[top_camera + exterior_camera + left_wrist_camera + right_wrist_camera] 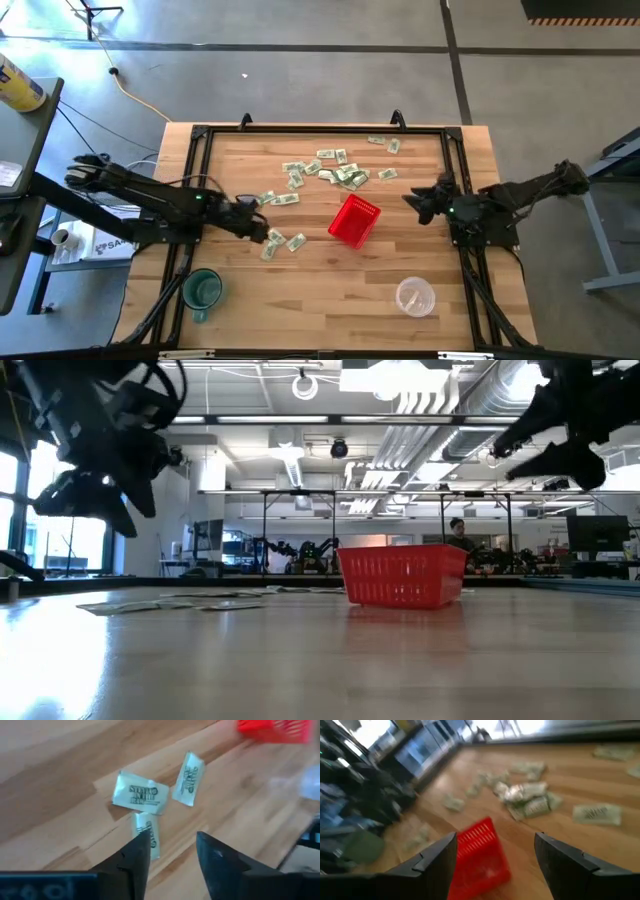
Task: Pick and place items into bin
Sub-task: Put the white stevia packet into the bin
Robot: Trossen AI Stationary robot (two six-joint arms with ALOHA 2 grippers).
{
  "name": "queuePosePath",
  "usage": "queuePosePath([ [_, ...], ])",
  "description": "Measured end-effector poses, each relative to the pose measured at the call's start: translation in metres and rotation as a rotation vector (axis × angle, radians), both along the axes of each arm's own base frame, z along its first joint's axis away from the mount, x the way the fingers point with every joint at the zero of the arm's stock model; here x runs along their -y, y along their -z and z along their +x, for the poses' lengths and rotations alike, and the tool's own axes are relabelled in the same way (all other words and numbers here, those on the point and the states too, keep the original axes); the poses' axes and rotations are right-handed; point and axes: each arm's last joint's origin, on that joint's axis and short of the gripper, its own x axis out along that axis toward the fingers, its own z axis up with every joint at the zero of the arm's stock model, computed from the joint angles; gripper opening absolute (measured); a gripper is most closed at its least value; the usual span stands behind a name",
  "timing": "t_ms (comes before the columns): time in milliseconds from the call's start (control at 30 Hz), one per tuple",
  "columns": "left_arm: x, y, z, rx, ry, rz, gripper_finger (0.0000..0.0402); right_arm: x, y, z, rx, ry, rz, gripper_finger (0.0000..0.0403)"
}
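Note:
The pale-green-and-white slips lie flat on the wooden table. A main scatter (pixel 338 170) sits toward the far side, and three slips (pixel 280 241) lie near my left gripper (pixel 264 229). In the left wrist view those three slips (pixel 140 792) show just beyond my open fingers (pixel 172 847), which hover above the table and touch none of them. The red mesh basket (pixel 354 220) stands on the table in the middle. My right gripper (pixel 420 200) is open and raised to the basket's right, with the basket (pixel 480 857) showing between its fingers farther off.
A green mug (pixel 203 290) stands near the table's near left corner and a clear plastic cup (pixel 414 297) near the near right. A black frame rail (pixel 320 129) runs around the table top. Bare wood lies between the basket and the near edge.

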Motion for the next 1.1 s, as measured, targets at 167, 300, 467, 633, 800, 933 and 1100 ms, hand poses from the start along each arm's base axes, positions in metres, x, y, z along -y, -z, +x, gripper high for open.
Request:
queuePosePath([
  [167, 0.008, 0.012, 0.030, -0.234, 0.033, -0.020, 0.0256, 0.008, 0.006, 0.002, -0.162, 0.018, 0.070, 0.0255],
  [300, 0.018, 0.026, 0.047, -0.350, 0.074, -0.033, 0.0305, 0.014, 0.005, 0.003, -0.196, 0.046, 0.064, 0.0255],
  [467, 0.031, 0.039, 0.057, -0.373, 0.077, -0.023, 0.0326, 0.019, 0.007, 0.003, -0.237, 0.057, 0.055, 0.0255],
  [633, 0.030, 0.049, 0.058, -0.423, 0.023, 0.026, 0.0283, 0.022, 0.008, 0.002, -0.271, 0.052, 0.038, 0.0255],
  [800, 0.027, 0.053, 0.058, -0.446, -0.004, 0.064, 0.0191, 0.025, 0.009, 0.001, -0.294, 0.054, 0.024, 0.0255],
  [933, 0.025, 0.054, 0.055, -0.464, -0.040, 0.118, 0.0105, 0.025, 0.010, -0.001, -0.317, 0.059, 0.022, 0.0255],
  [1100, 0.017, 0.054, 0.058, -0.432, -0.096, 0.192, 0.0021, 0.026, 0.012, -0.003, -0.350, 0.059, 0.021, 0.0255],
])
